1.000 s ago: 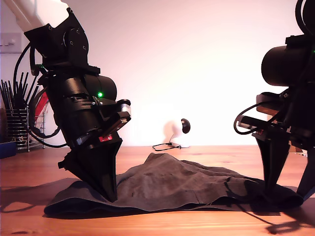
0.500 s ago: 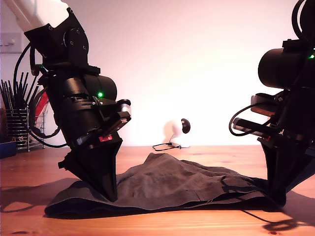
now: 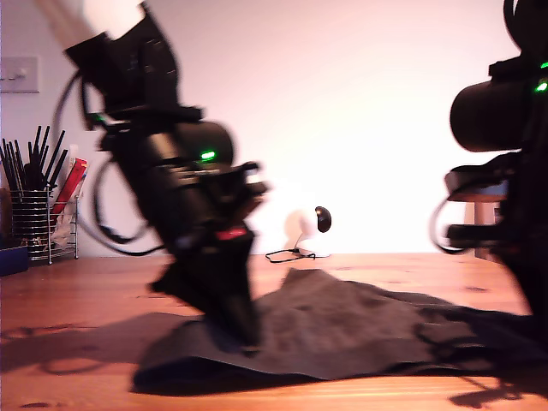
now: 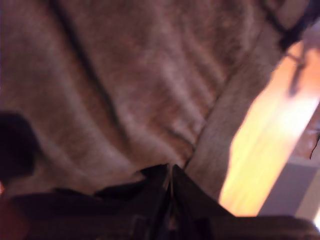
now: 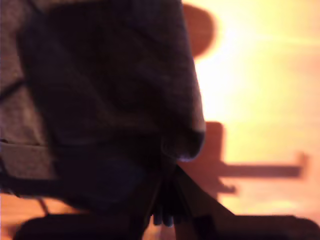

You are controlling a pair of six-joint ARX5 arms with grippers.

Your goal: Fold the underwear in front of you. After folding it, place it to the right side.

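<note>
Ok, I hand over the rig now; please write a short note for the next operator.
My first gripper: jaws shut, pinching the underwear.
My second gripper: jaws shut on an edge of the underwear.
The underwear lies spread and wrinkled on the table.
Done: both grips look taken.
Left: make the fold, then set the underwear aside.

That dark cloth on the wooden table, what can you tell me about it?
The dark charcoal cloth underwear lies limp and wrinkled on the brown wooden table, humped in the middle in the exterior view. A thicker band runs along one edge in the first wrist view. My first gripper is shut on its fabric; my second gripper is closed on another edge. The pictures are blurred.
</note>
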